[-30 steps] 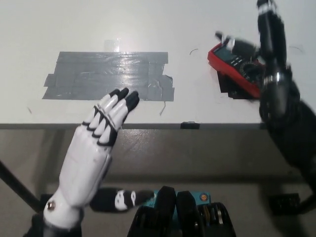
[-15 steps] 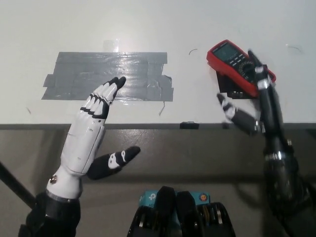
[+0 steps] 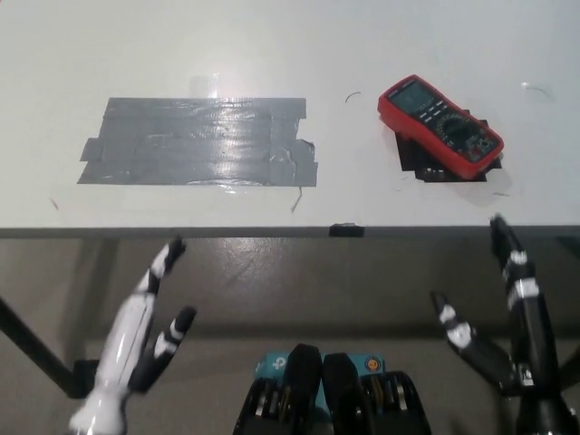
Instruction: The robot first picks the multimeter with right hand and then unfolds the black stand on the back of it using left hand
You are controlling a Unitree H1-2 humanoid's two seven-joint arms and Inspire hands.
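We see the multimeter [image 3: 439, 125] lying face up on the white tabletop [image 3: 362, 54], toward its right side, set at a slant over a dark patch that shows beneath its lower edge. Nothing touches it, and our right hand has drawn back from it. Our right hand [image 3: 507, 317] hangs below the tabletop's front edge, fingers spread and holding nothing, roughly in line with the multimeter and well apart from it; from there we judge a forward reach would bring it over the red case. Our left hand [image 3: 145, 344] rests low at the other side, likewise spread and empty, out of the way. A grey tape patch [image 3: 199, 140] covers the tabletop's left-middle area, apart from the multimeter.
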